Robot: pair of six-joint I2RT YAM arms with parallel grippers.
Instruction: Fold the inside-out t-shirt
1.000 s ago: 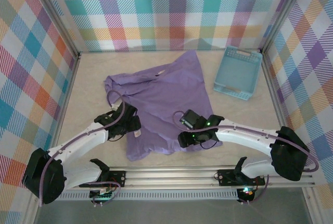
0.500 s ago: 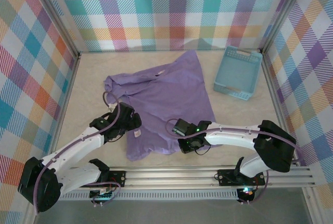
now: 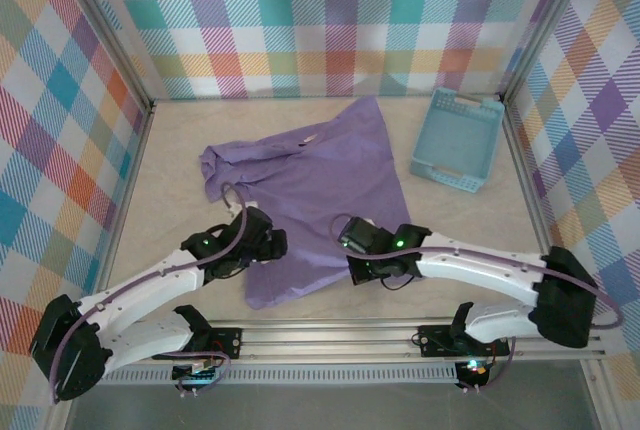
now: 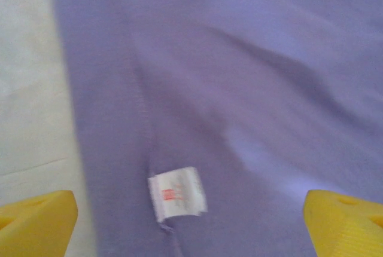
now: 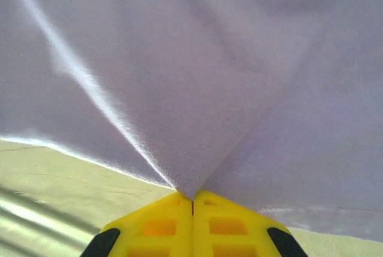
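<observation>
Right tool [image 5: 192,197] just snapped shut, pinching t-shirt [image 3: 320,175] hem at 5 o'clock; left tool [image 4: 191,216] slid in, spread wide over care label [image 4: 177,192]. T-shirt rumpled at surface [image 3: 172,155] centre, zero folds yet.

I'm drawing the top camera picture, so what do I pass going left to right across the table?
Open left gripper → right gripper, shut on the lavender-purple fabric t-shirt → light blue slotted plastic basket. The t-shirt spreads under both grippers, so it gets no place of its own.
</observation>
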